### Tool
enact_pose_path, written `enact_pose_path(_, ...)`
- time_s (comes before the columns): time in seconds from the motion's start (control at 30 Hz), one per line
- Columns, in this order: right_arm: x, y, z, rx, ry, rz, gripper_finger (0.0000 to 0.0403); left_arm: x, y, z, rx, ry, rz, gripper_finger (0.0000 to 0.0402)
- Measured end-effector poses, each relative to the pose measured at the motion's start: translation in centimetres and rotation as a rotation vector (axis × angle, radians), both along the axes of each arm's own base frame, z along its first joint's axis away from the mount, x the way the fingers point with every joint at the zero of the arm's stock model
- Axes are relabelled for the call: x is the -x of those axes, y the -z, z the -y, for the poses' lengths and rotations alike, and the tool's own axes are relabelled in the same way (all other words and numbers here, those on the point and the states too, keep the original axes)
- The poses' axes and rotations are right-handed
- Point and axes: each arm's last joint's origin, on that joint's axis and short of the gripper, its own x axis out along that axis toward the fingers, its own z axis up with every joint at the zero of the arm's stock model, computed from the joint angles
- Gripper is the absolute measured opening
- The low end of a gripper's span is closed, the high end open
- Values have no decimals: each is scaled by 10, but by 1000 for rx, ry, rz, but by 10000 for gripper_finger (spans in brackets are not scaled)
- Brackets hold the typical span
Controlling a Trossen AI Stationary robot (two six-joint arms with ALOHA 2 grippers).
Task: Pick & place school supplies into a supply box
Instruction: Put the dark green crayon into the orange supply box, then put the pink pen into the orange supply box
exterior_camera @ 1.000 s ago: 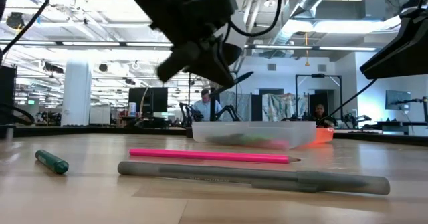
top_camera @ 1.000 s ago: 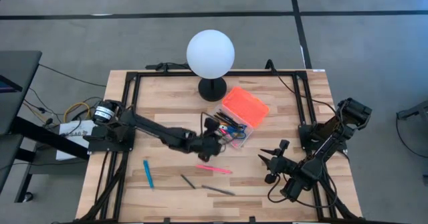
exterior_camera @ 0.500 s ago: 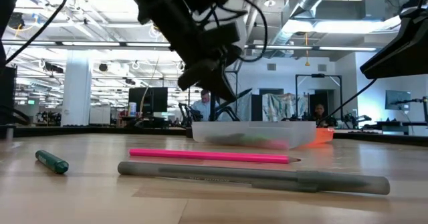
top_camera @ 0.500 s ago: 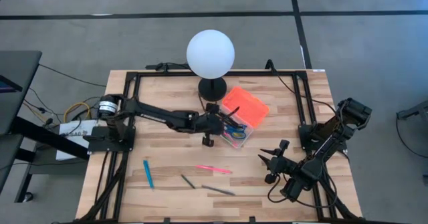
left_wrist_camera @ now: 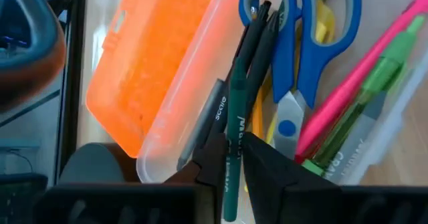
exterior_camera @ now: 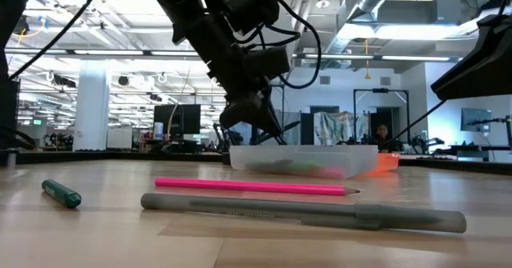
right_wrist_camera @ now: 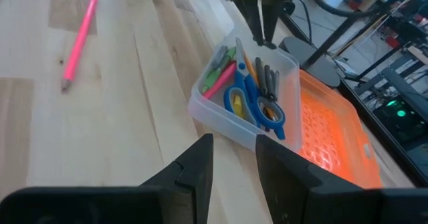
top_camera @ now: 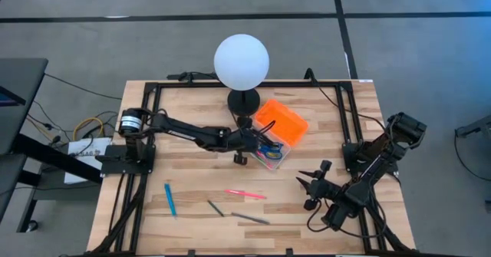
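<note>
**Left arm delivering a green pen to the half-filled pencil case**

High view: the left gripper (top_camera: pixel 242 140) hangs over the clear plastic supply box (top_camera: pixel 270 154), its orange ribbed lid (top_camera: pixel 281 122) open alongside. A blue pen (top_camera: pixel 169 199), pink pencil (top_camera: pixel 245 194), grey pen and short dark green pen lie unpacked on the wooden table (top_camera: pixel 192 188). The right gripper (top_camera: pixel 311 186) waits nearby.

Left wrist view: fingers (left_wrist_camera: pixel 267 170) pinch a dark green pen (left_wrist_camera: pixel 235 157) above blue scissors (left_wrist_camera: pixel 294 43).

Right wrist view: fingers (right_wrist_camera: pixel 194 170) apart, empty.

Roughly half done.
</note>
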Motion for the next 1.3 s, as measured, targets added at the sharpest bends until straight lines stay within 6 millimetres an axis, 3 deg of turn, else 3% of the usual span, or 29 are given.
enact_pose_path(0.3,0,10,10,-4,26,-2,108,0,-1,3,-29,-20,9,113)
enact_pose_path(0.47,-1,10,11,-5,29,-16,108,2,-5,16,-89,-18,-4,121)
enact_pose_path(0.6,-1,10,10,-8,27,-14,108,13,-19,33,-81,-12,-21,119)
enact_pose_path(0.8,-3,10,7,-23,12,-1,108,43,-31,60,167,-10,-104,118)
enact_pose_path(0.9,-8,9,2,-24,-26,6,108,60,-28,75,187,-2,-88,118)
enact_pose_path(1.3,-43,-5,-13,-29,-216,47,108,140,-19,137,145,18,345,118)
